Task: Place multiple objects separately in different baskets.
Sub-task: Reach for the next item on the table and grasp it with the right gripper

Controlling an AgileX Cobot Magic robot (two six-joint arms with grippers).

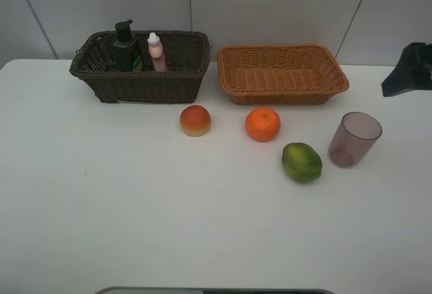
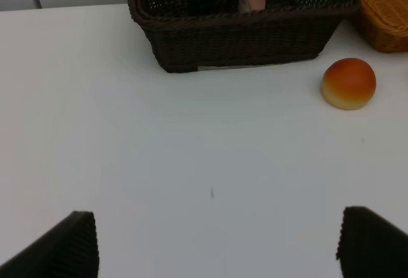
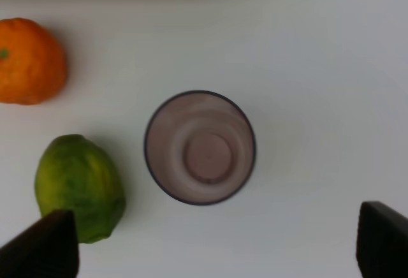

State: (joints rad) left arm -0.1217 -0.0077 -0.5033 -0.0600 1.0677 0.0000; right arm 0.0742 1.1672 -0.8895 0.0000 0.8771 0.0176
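Trouble near the translucent purple plastic cup (image 3: 199,147): the right gripper (image 3: 210,243), jaws spread, could tip it against the green citrus fruit (image 3: 80,185).

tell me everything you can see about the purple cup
The purple cup is a translucent smoky-purple tumbler, plastic by its look, with a round rim and a narrower flat base. It stands upright, mouth up and empty, on the white table, in front of the right end of the tan basket. The green citrus fruit lies close on its left, apart. Only the table touches it.
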